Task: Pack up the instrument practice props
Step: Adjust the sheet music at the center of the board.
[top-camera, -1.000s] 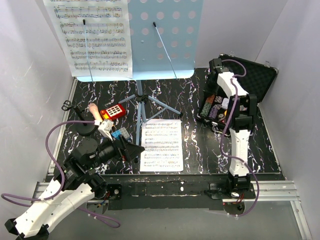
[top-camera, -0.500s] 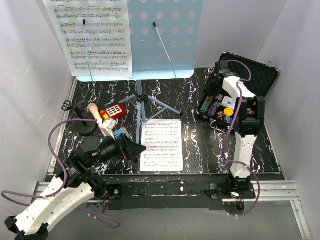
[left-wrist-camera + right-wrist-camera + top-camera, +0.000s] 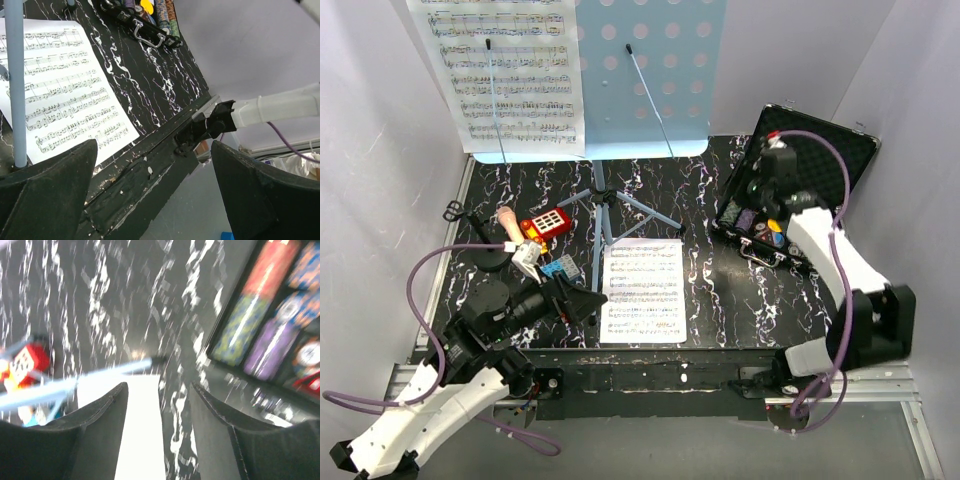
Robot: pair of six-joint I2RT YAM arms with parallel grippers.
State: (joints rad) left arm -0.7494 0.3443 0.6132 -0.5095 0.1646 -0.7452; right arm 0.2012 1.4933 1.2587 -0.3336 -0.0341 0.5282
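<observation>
The light-blue perforated music stand (image 3: 650, 80) rises at the back, its tripod legs (image 3: 603, 210) on the black marbled table. One sheet-music page (image 3: 505, 75) leans on its desk. Another page (image 3: 642, 290) lies flat before the legs and also shows in the left wrist view (image 3: 60, 90). The pale-headed microphone (image 3: 507, 222) lies at the left beside its black round-based stand (image 3: 492, 257). My left gripper (image 3: 585, 300) hovers open beside the flat page, empty (image 3: 155, 200). My right gripper (image 3: 750, 195) hangs by the case's left edge, jaws apart and empty (image 3: 160, 410).
A black foam-lined case (image 3: 835, 150) with poker chips (image 3: 265, 315) lies open at the right. A red toy phone (image 3: 545, 222) and a blue brick (image 3: 560, 266) sit near the microphone. White walls close in both sides.
My right gripper has gone from shut to open. Its arm has swung out to the right, with the wrist now higher over the case's left edge. The left arm shifted only slightly.
</observation>
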